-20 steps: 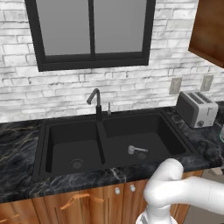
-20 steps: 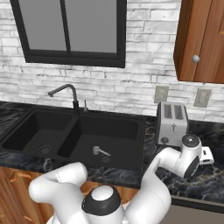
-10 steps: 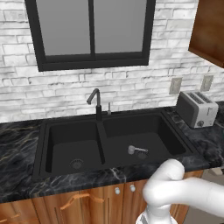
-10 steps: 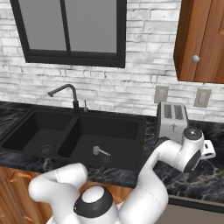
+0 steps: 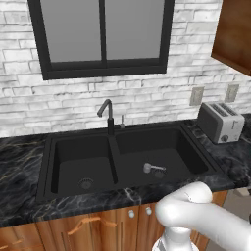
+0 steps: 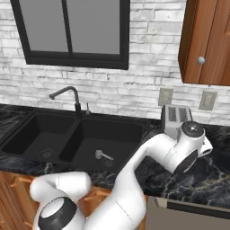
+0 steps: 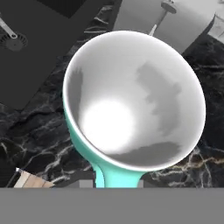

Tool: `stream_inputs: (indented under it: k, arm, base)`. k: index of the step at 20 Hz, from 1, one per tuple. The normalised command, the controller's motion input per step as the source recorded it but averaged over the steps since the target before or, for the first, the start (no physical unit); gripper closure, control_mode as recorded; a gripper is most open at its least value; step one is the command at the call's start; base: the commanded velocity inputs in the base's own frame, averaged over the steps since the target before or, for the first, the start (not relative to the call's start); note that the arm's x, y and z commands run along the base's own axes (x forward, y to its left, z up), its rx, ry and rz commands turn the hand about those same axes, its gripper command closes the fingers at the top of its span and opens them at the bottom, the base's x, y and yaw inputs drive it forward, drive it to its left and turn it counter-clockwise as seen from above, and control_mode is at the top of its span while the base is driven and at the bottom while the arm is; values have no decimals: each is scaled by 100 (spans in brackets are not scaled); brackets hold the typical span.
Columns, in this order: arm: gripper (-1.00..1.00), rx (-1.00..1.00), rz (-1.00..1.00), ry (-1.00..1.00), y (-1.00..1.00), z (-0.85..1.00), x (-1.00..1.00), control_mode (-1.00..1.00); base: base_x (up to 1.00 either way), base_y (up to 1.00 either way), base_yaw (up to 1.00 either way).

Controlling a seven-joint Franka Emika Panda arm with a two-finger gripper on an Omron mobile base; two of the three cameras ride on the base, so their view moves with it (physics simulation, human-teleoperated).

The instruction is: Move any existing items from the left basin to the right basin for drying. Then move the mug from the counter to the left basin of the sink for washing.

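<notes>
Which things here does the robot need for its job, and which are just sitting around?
For the job: mug, utensil, left basin, right basin, counter.
Just sitting around: toaster, faucet, window, wall socket.
</notes>
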Motion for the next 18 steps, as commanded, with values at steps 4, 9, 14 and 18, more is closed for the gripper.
stream_inputs:
  k: [4,9,14,18]
  arm:
    - [100,-15,27,0,100,33,-64,-100]
    - [100,-16,25,0,100,55,-53,-100]
    - [100,-15,22,10,100,61,-28,-100]
    - [100,-2,21,3,100,33,-26,-100]
  base:
    - [0,0,0]
    - [0,0,0]
    - [0,0,0]
    - [0,0,0]
